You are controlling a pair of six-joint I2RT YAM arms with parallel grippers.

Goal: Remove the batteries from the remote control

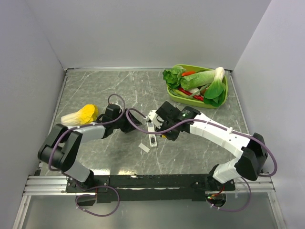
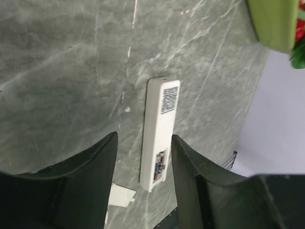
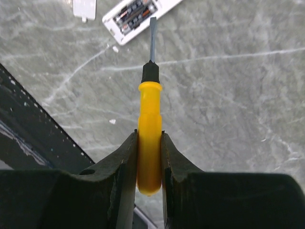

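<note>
The white remote control (image 1: 151,136) lies back-up on the grey table between my two grippers. Its long recess is uncovered, and the dark, reddish batteries (image 3: 136,12) sit inside it. In the left wrist view the remote (image 2: 161,119) lies between my left gripper's (image 2: 144,138) open fingers, which do not touch it; the batteries (image 2: 160,164) show at its near end. My right gripper (image 3: 149,136) is shut on the yellow-handled screwdriver (image 3: 150,100). Its blade tip sits just beside the remote's (image 3: 162,7) open recess.
The small flat white cover piece (image 1: 144,147) lies just near-left of the remote and shows in the right wrist view (image 3: 85,8). A green tray (image 1: 224,98) of vegetables stands at the back right. A yellow-white leafy vegetable (image 1: 81,114) lies left, beside my left arm.
</note>
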